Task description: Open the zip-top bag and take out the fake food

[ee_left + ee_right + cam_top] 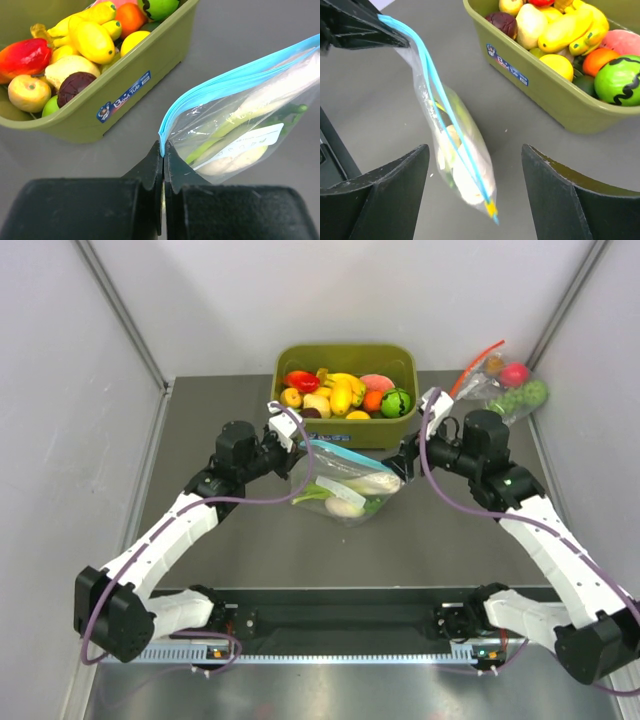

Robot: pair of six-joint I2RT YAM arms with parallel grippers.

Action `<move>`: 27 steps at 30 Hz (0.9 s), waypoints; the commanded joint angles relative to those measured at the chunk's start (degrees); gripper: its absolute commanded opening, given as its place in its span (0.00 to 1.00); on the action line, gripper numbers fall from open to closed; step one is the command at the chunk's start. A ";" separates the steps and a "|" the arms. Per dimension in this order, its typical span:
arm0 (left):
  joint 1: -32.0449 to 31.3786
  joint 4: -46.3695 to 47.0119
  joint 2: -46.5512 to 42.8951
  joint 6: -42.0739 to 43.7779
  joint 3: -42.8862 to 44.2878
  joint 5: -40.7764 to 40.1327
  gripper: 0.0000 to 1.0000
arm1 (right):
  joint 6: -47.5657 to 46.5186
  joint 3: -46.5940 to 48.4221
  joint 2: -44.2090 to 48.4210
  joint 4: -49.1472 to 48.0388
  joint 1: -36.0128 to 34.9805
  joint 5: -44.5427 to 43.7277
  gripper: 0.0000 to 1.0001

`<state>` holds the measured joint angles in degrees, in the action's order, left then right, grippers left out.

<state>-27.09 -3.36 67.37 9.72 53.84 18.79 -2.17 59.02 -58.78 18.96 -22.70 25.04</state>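
Note:
The zip-top bag (346, 482) is clear with a blue-green zip strip (225, 82) and a white label (250, 142). It hangs just in front of the bin, lifted by one corner. Inside it are the white-stalked leek (280, 90), with green leaves, and a white radish (235, 160). My left gripper (163, 146) is shut on the bag's zip-strip corner; it also shows in the top view (296, 446). My right gripper (475, 150) is open, its jaws wide apart on either side of the bag's free end (465, 175), not touching it. In the top view my right gripper (405, 456) is at the bag's right side.
An olive green bin (348, 428) full of red, yellow and orange toy fruits stands right behind the bag; it also shows in the left wrist view (125, 85) and the right wrist view (535, 85). A second clear bag (505, 388) with a red zip strip lies at the back right.

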 commanded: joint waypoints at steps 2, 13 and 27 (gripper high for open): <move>0.02 4.32 -1.72 1.62 -0.32 3.45 0.00 | -1.51 3.38 -4.31 -5.25 0.46 3.95 0.73; 0.11 4.32 -1.89 1.88 -0.32 4.15 0.00 | -3.01 1.88 -8.71 -9.29 0.46 8.36 0.68; -0.07 3.88 -1.63 1.97 -0.14 4.77 0.00 | -3.45 2.50 -15.22 -11.84 -0.06 14.16 0.66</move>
<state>-27.09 -2.90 67.22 10.68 53.76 22.48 -4.60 59.42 -74.13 10.94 -22.70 36.23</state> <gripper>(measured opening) 0.011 0.664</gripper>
